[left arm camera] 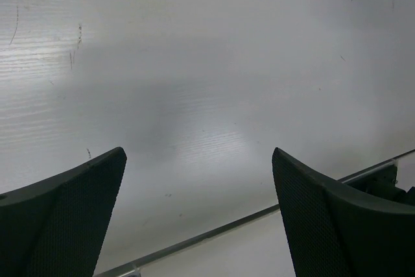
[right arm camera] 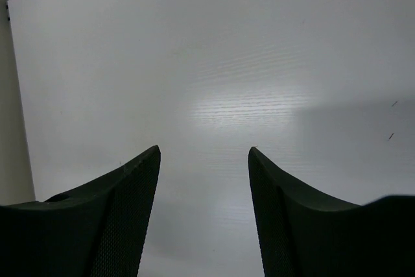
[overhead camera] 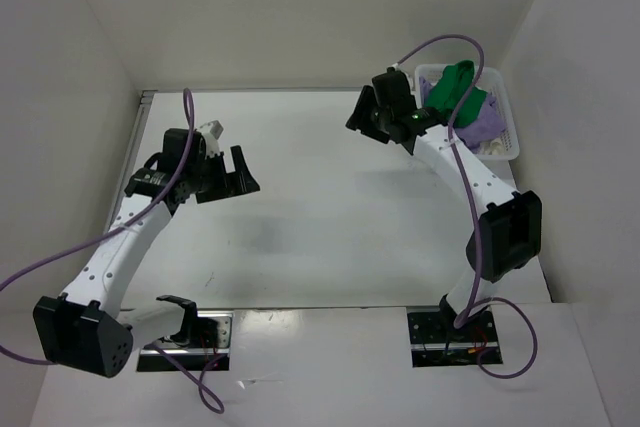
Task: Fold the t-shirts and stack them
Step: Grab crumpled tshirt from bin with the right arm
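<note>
You have no text, label, brand, number or sign to read in any of the three views.

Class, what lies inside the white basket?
The basket holds a green t-shirt lying over a lavender t-shirt, with cream-white cloth at the near end. Whatever lies beneath is covered.
</note>
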Motion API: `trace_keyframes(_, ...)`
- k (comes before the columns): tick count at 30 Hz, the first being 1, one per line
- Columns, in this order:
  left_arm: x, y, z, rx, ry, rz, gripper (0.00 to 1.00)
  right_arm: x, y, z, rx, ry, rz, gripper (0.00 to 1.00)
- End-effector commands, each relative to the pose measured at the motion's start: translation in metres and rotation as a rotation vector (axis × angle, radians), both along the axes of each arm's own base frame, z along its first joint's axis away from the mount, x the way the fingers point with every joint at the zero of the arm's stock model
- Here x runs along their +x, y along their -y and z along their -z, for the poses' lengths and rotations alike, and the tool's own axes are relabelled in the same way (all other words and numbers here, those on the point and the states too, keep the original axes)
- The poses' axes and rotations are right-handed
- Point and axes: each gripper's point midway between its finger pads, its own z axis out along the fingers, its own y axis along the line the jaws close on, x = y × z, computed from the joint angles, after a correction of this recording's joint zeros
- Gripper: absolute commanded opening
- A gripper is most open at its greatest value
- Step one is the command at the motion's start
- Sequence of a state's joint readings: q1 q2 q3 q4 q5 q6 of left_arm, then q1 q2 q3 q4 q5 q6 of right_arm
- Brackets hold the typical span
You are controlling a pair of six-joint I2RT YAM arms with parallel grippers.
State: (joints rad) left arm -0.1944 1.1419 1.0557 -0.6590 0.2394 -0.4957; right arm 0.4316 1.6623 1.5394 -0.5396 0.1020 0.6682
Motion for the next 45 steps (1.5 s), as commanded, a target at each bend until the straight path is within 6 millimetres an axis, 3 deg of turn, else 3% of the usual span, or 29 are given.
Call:
trace_keyframes(1,0.002,0.005,-0.033,-0.025,0.124,0.045,1.0,0.019,0.024,-0.033,0.006,0.076,0.064,0.63)
trace_keyframes(3,-0.001,0.006,-0.03,-0.028,0.127,0.062,1.0,0.021,0.031,-0.032,0.002,0.067,0.079,0.58)
trace_keyframes(5,-0.004,0.014,-0.033,-0.063,0.149,0.111,1.0,0.03,0.051,-0.041,0.008,0.087,0.124,0.39)
trace_keyframes(6,-0.008,0.02,-0.035,-0.094,0.15,0.131,1.0,0.036,0.064,-0.046,0.006,0.101,0.159,0.24)
trace_keyframes(9,-0.008,0.021,-0.041,-0.115,0.18,0.118,1.0,0.051,0.094,-0.05,-0.027,0.121,0.241,0.03)
trace_keyframes(11,-0.008,0.022,-0.04,-0.122,0.18,0.126,0.83,0.063,0.122,-0.056,-0.038,0.138,0.301,0.01)
trace_keyframes(15,-0.011,0.024,-0.038,-0.143,0.182,0.122,0.17,0.087,0.161,-0.055,-0.066,0.144,0.392,0.01)
trace_keyframes(16,-0.013,0.024,-0.037,-0.144,0.183,0.122,0.13,0.097,0.164,-0.052,-0.078,0.145,0.41,0.03)
trace_keyframes(17,-0.015,0.025,-0.036,-0.157,0.18,0.125,0.13,0.105,0.173,-0.058,-0.081,0.162,0.436,0.11)
trace_keyframes(19,-0.016,0.023,-0.033,-0.149,0.18,0.116,0.13,0.117,0.194,-0.041,-0.103,0.12,0.479,0.27)
trace_keyframes(20,-0.017,0.023,-0.029,-0.147,0.171,0.115,0.13,0.122,0.2,-0.028,-0.112,0.091,0.489,0.31)
trace_keyframes(22,-0.019,0.023,-0.027,-0.146,0.161,0.115,0.16,0.123,0.218,-0.026,-0.136,0.085,0.537,0.37)
trace_keyframes(24,-0.024,0.024,-0.021,-0.152,0.146,0.123,0.29,0.123,0.237,-0.019,-0.163,0.072,0.573,0.45)
trace_keyframes(25,-0.027,0.027,-0.021,-0.16,0.151,0.141,0.49,0.124,0.249,-0.012,-0.182,0.057,0.592,0.48)
trace_keyframes(26,-0.027,0.027,-0.021,-0.161,0.151,0.141,0.49,0.125,0.251,-0.006,-0.193,0.048,0.601,0.48)
trace_keyframes(27,-0.027,0.027,-0.021,-0.161,0.151,0.141,0.61,0.124,0.256,-0.002,-0.197,0.034,0.609,0.49)
trace_keyframes(29,-0.03,0.032,-0.021,-0.162,0.149,0.161,0.69,0.124,0.271,0.013,-0.22,-0.006,0.64,0.51)
trace_keyframes(31,-0.033,0.036,-0.021,-0.169,0.147,0.177,0.72,0.121,0.279,0.019,-0.239,-0.028,0.65,0.55)
trace_keyframes(33,-0.032,0.036,-0.019,-0.167,0.138,0.176,0.73,0.125,0.279,0.013,-0.233,-0.006,0.653,0.56)
trace_keyframes(39,-0.03,0.037,-0.012,-0.17,0.117,0.169,0.73,0.151,0.274,0.02,-0.229,-0.004,0.599,0.57)
trace_keyframes(45,-0.031,0.038,-0.007,-0.179,0.093,0.169,0.69,0.164,0.272,0.039,-0.237,-0.038,0.567,0.51)
